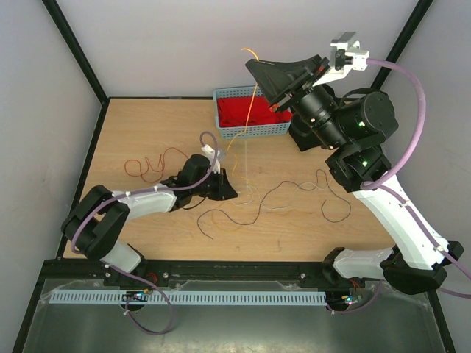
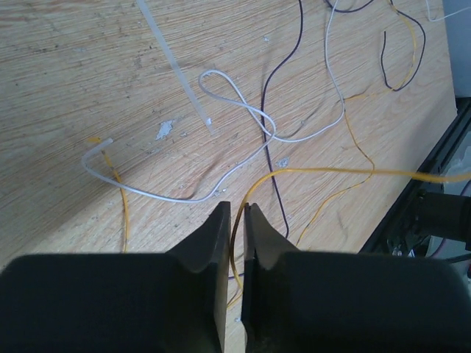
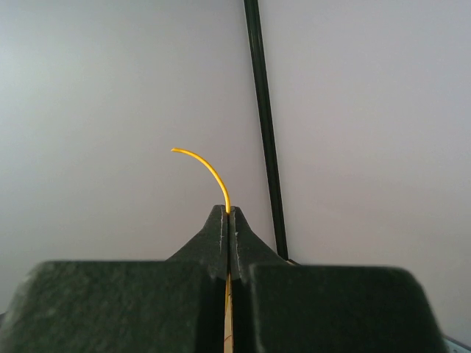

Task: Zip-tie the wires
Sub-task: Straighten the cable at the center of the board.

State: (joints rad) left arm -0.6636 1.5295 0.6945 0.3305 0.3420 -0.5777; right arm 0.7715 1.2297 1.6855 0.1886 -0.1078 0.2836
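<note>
The left fingers [image 2: 217,243] stand almost together, with a narrow slit between them. The yellow wire [image 2: 324,171] runs through that slit, but I cannot tell whether they pinch it. They sit low over the middle of the worktop [image 1: 147,220]. Just beyond them a white wire [image 2: 243,103] lies in loose loops, and a dark wire [image 2: 283,66] crosses it toward the far edge. The zip tie [image 2: 176,70] lies flat and straight on the bare wood beside the white loop, with its near end close to that loop.

The right fingers [image 3: 217,235] are closed tight on the same yellow wire, whose short free end curls up past their tips. They are raised well above the worktop, over the blue basket [image 1: 250,133] at the far edge, which holds a red cloth [image 1: 239,110]. From there the yellow strand hangs down toward the left fingers.

More wires are spread about. A curly dark red one [image 1: 154,163] lies toward the left edge, and long dark ones [image 1: 309,187] lie between the middle and the right edge.
</note>
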